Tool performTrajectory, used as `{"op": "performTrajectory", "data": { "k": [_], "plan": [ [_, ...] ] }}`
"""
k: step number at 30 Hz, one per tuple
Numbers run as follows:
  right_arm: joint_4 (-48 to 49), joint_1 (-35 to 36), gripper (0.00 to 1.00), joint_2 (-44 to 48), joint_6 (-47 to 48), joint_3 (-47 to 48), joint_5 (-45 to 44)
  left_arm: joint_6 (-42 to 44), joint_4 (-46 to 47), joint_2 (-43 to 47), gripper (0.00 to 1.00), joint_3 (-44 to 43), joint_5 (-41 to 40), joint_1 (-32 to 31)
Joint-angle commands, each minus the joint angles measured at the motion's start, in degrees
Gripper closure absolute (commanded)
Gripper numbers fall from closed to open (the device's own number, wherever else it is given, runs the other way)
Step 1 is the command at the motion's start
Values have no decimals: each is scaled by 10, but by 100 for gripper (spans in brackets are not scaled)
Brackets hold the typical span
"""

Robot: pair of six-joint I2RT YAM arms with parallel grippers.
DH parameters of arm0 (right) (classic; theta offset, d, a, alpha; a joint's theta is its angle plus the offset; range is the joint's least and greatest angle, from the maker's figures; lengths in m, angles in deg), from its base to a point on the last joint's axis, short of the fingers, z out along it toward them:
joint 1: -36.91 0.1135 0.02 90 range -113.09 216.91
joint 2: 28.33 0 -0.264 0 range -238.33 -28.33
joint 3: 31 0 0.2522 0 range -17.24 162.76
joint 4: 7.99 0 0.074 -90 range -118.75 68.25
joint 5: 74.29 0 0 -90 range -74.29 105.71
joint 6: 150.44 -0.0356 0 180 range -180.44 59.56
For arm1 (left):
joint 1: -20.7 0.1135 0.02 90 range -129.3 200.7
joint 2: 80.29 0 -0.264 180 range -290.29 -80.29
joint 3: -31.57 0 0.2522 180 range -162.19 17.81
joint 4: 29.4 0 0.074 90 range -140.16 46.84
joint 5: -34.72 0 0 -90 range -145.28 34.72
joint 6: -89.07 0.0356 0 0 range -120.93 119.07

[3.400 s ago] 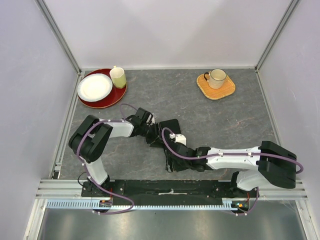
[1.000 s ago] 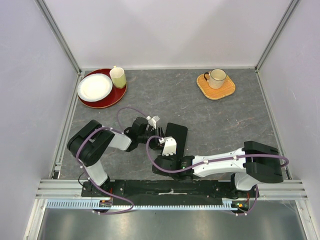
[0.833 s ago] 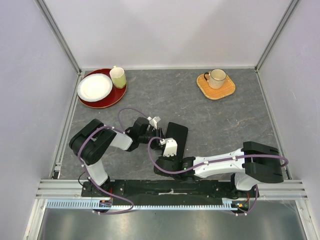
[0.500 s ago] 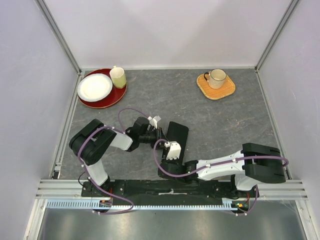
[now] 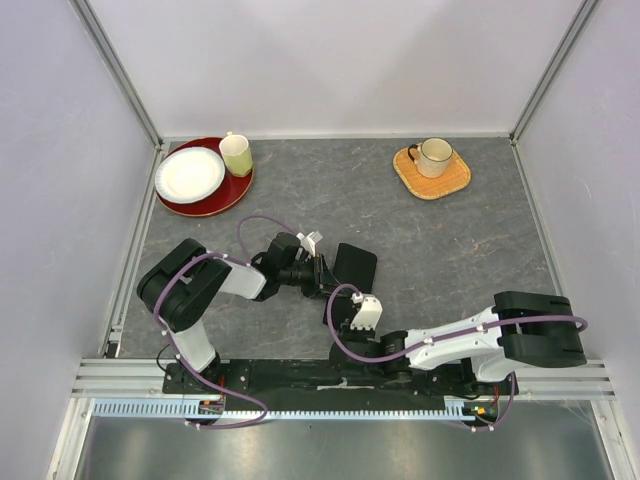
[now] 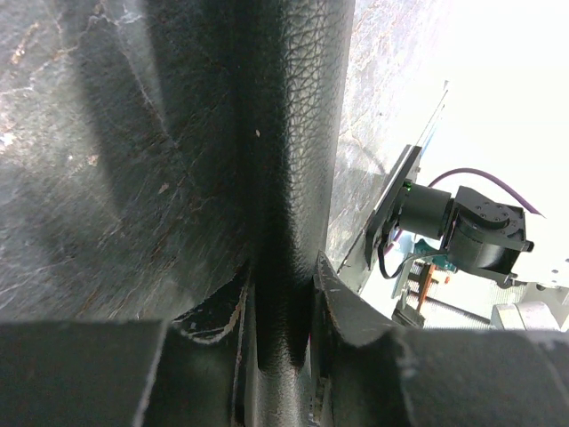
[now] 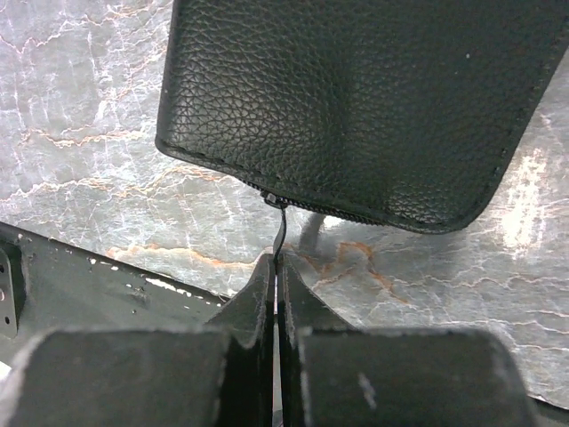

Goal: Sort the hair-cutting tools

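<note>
A black leather zip case (image 5: 355,265) lies on the grey table between my two arms. My left gripper (image 5: 322,276) is shut on the case's left edge; the left wrist view shows the case edge (image 6: 298,133) pinched between the fingers (image 6: 342,298) of my left gripper (image 6: 280,280). My right gripper (image 5: 345,315) sits at the case's near end. In the right wrist view the right gripper (image 7: 276,264) is shut on the thin zip pull (image 7: 280,227), which hangs from the case (image 7: 356,98). The hair-cutting tools are hidden from view.
A red tray (image 5: 232,190) with a white plate (image 5: 189,174) and a green cup (image 5: 236,154) stands at the back left. A mug (image 5: 434,155) on a woven mat (image 5: 448,180) is at the back right. The black base rail (image 5: 300,375) runs along the near edge.
My left gripper's jaws have narrowed onto the case's edge. My right arm has drawn back toward the near edge and to the right, and its gripper has shut on the zip pull.
</note>
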Motion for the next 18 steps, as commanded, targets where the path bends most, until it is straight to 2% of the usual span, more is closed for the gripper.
{"op": "performTrajectory", "data": {
  "k": [1, 9, 18],
  "plan": [
    [-64, 12, 100, 7, -40, -18, 14, 29, -71, -24, 98, -8, -112, -6],
    [-103, 12, 100, 42, -55, -26, -14, 25, -84, 6, 98, -38, -38, -4],
    [-178, 11, 100, 114, -68, -36, -54, 51, -198, 102, 98, -103, 4, 21]
  ]
}}
